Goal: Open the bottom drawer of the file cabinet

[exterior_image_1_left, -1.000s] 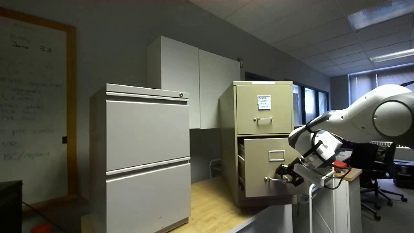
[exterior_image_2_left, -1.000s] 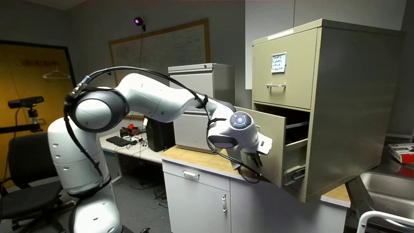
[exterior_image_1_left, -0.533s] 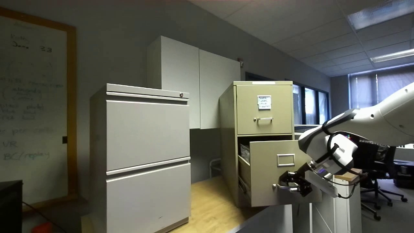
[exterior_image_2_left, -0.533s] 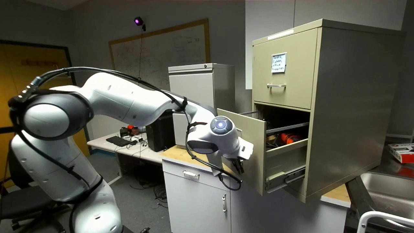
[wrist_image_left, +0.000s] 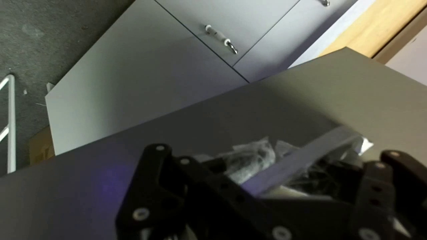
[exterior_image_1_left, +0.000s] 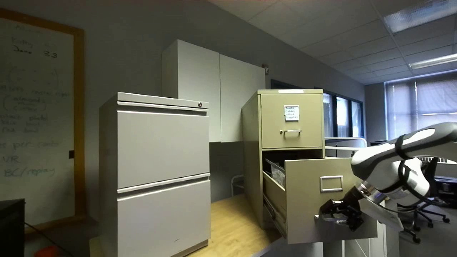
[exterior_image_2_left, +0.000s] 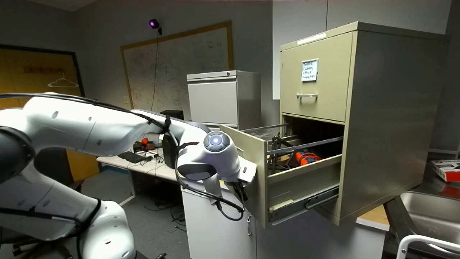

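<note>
File cabinet (exterior_image_2_left: 391, 115), tan, stands on the wood-topped bench (exterior_image_1_left: 228, 228), toward the right in both exterior views. Card (exterior_image_2_left: 309, 70) on its upper front: handwritten, slightly blurred, reads approx. "Tools, Cables, office supplies". White strip (exterior_image_2_left: 311, 38) along the top edge, any lettering unresolved. Upper drawer (exterior_image_2_left: 329, 104) flush with the body. Bottom drawer (exterior_image_1_left: 303, 192) stands well out of the body on its metal runner (exterior_image_2_left: 321, 199); inside, an orange-and-black item (exterior_image_2_left: 306, 158) and clear plastic (exterior_image_1_left: 277, 175). Metal label frame (exterior_image_1_left: 331, 183) on the drawer front. Hand (exterior_image_1_left: 338, 216) is at the pull handle (exterior_image_1_left: 342, 222), below that frame; wrist view gives dark linkages (wrist_image_left: 146, 193) left and right, tips obscured, so cannot tell whether they pinch the handle or sit parted around it. In an exterior view, grey cabinet (exterior_image_1_left: 162, 150) at near left, small lock (exterior_image_1_left: 200, 105) at its upper right; whiteboard (exterior_image_1_left: 39, 203) at left, "VR" and "BC/replay" legible, most other lines too faint. Red-and-white box (exterior_image_2_left: 447, 170) at far right, print too small to read.
</note>
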### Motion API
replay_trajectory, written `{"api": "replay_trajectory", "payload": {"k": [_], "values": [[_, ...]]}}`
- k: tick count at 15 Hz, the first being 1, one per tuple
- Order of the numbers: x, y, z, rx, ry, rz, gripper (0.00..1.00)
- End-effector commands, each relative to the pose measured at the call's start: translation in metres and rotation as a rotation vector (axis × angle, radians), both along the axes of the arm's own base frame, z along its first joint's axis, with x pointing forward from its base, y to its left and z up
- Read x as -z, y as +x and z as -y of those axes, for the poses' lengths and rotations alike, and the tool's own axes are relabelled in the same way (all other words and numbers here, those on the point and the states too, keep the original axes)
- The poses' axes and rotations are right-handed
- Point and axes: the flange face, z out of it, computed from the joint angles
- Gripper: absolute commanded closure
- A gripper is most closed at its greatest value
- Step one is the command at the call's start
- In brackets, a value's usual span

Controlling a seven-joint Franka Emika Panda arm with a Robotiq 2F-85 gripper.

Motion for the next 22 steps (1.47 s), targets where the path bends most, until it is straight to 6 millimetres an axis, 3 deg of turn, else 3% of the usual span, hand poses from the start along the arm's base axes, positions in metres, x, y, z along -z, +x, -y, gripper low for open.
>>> {"api": "replay_trajectory", "payload": {"k": [1,2,4,12,16,18,22], "values": [[0.031,-0.035,-0.057,-0.109,0.020,-0.097,0.97],[0.003,-0.018,-0.042,-0.115,0.032,-0.097,0.61],[-0.003,-0.032,-0.046,-0.118,0.044,-0.112,0.56],[-0.015,-0.046,-0.057,-0.036,-0.040,-0.262,0.02],[-0.041,-0.045,-0.078,0.040,-0.171,-0.245,0.00],[-0.066,-0.044,-0.093,0.090,-0.266,-0.228,0.00],[-0.094,-0.064,-0.144,0.149,-0.375,-0.250,0.00]]}}
